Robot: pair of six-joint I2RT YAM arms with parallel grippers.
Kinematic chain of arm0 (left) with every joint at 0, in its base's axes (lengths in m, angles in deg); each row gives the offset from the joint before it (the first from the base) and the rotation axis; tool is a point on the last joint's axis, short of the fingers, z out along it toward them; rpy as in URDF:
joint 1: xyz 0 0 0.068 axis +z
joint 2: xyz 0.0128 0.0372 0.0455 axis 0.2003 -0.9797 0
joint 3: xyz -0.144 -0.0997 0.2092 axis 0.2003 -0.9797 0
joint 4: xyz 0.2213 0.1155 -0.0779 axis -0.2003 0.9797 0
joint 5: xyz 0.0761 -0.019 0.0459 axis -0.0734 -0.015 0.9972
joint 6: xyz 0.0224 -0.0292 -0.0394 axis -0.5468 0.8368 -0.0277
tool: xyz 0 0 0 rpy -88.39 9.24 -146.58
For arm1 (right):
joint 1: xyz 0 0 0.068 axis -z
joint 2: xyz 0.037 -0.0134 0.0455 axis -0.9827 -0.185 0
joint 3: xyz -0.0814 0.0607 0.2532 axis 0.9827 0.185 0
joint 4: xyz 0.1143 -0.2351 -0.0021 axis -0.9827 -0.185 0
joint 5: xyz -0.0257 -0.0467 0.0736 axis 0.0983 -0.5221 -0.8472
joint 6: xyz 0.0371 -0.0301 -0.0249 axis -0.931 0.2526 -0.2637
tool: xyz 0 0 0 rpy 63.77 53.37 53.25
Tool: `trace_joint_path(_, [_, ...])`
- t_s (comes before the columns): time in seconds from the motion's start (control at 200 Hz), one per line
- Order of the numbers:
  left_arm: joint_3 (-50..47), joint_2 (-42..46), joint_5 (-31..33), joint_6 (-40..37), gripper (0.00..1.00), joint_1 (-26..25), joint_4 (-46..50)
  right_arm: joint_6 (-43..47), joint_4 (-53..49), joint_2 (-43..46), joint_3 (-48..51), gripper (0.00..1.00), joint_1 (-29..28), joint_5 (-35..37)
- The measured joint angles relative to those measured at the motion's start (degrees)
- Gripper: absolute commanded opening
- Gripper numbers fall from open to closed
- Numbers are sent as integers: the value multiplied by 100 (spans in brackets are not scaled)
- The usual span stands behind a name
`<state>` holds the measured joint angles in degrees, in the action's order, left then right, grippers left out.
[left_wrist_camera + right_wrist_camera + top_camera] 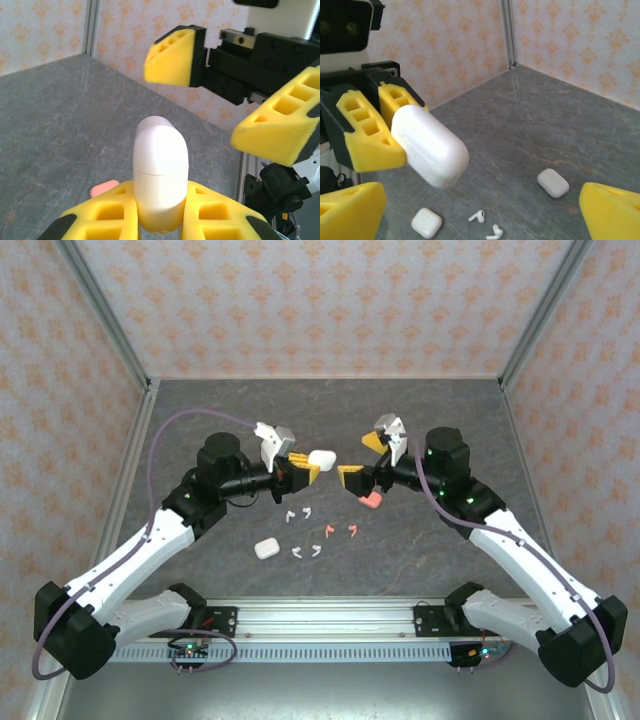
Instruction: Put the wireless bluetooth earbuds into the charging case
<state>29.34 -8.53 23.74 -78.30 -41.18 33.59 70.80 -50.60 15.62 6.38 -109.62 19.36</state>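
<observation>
My left gripper [300,468] is shut on a white charging case [321,458], held lid-closed above the table; in the left wrist view the case [160,170] stands up between the yellow pads [112,212]. My right gripper [361,459] faces it, open and empty, its pads [172,55] wide apart just beyond the case's tip. From the right wrist view the held case [430,145] sticks out toward my right gripper [481,212]. White earbuds [298,512] and pink earbuds [340,531] lie loose on the table below.
A pink case [370,500] lies on the table under the right gripper. A white case [266,549] rests near more white earbuds [305,552]. The right wrist view has two white cases [553,182] [426,222] and two earbuds [485,224] on the table.
</observation>
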Motion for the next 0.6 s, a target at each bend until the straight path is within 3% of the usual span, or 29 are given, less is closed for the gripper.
trace_joint_path(0.26, [2,44,-17,-160,3,-2,-35,-385,238,-481,-74,88,0,-46])
trace_joint_path(0.601, [-4,44,52,-208,2,15,-83,-455,205,-754,-448,87,35,-44])
